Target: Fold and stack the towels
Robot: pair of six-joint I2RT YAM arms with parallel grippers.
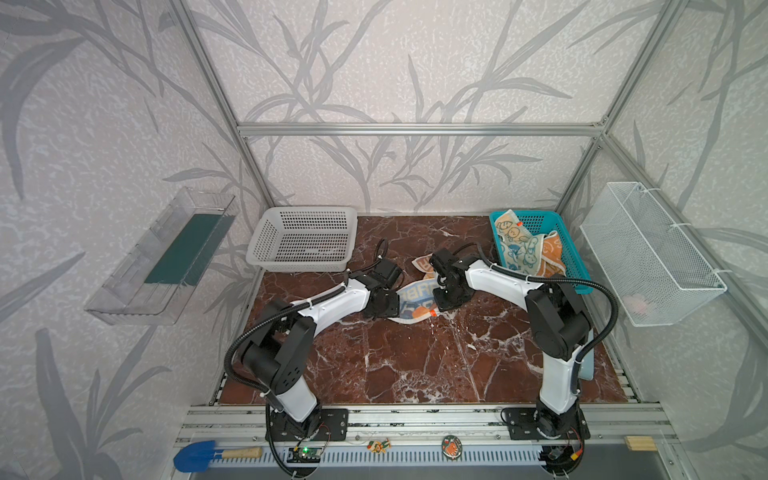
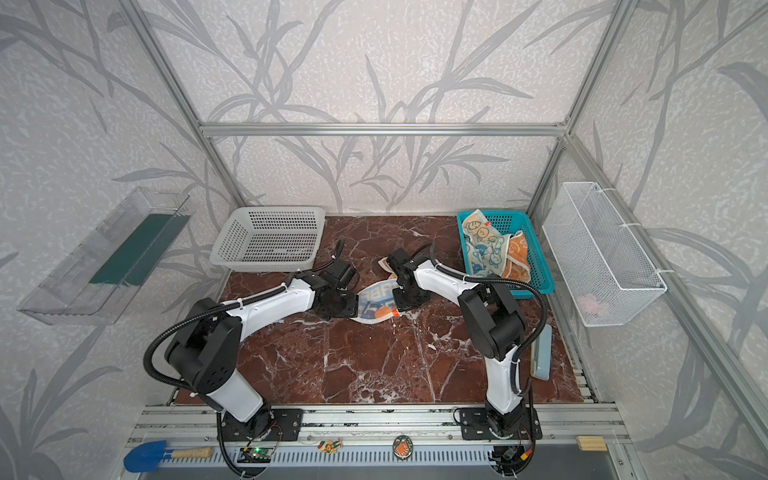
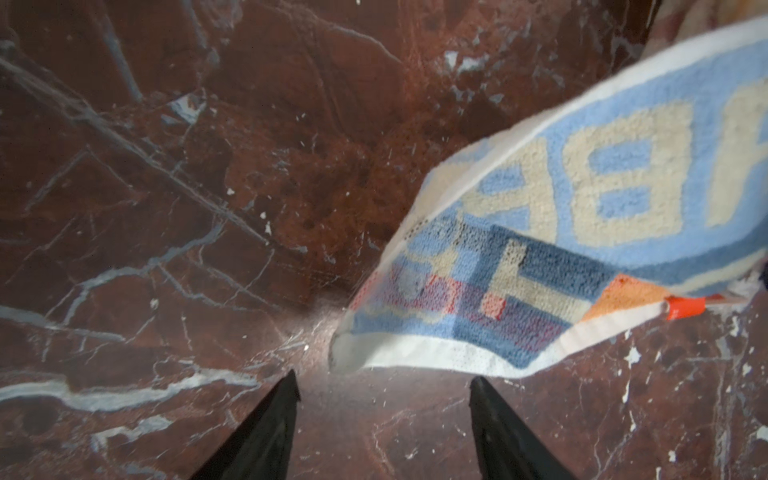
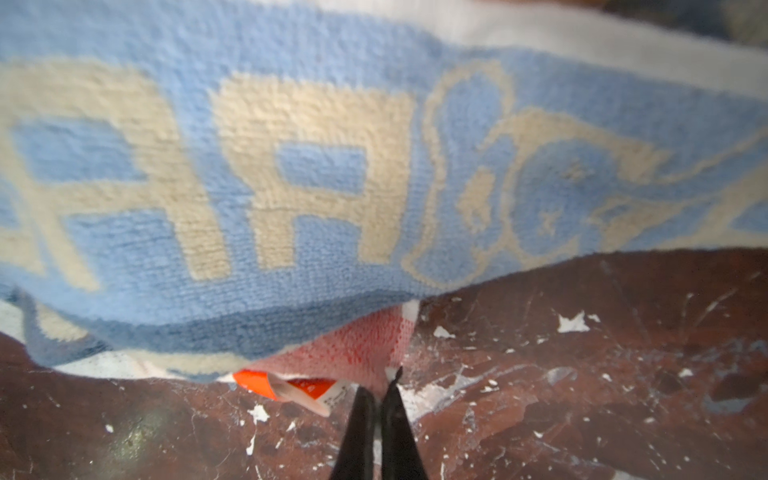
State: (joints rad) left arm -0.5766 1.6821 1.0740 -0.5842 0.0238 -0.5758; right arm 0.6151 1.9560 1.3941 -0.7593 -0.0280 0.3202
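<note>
Red-brown marble veined with white covers the table (image 1: 415, 365), which stands inside a metal frame backed by grey leaf-patterned wallpaper. Near the table's middle, the right gripper (image 4: 384, 382) has its black fingers (image 4: 361, 432) pressed together. They pinch the very corner of the striped towel (image 4: 291, 166) at its white hem, just beside an orange tag (image 4: 307, 392) whose small print is too fine to read. The left gripper (image 3: 384, 378) has its fingers (image 3: 266, 436) parted to a middling gap with nothing between them. Their tips stand just short of another white-hemmed corner of the same towel, which seems raised a little off the marble. Cream block letters run along the towel's pale blue stripe. In the left wrist view they appear backwards, and an A and a B can be made out. In the right wrist view two more letters stand beside a cream outline of a rabbit. Darker blue, cream and orange bands lie below the lettered stripe. In both top views the towel (image 1: 415, 301) (image 2: 376, 301) sits between the two wrists, part of its lettering visible. At the back right a teal basket (image 1: 540, 218) holds the cream-and-blue bunny towel (image 1: 517, 245) and the orange towel (image 1: 555, 253), both crumpled. A white basket (image 1: 307, 210) sits at the back left, well apart from them.
</note>
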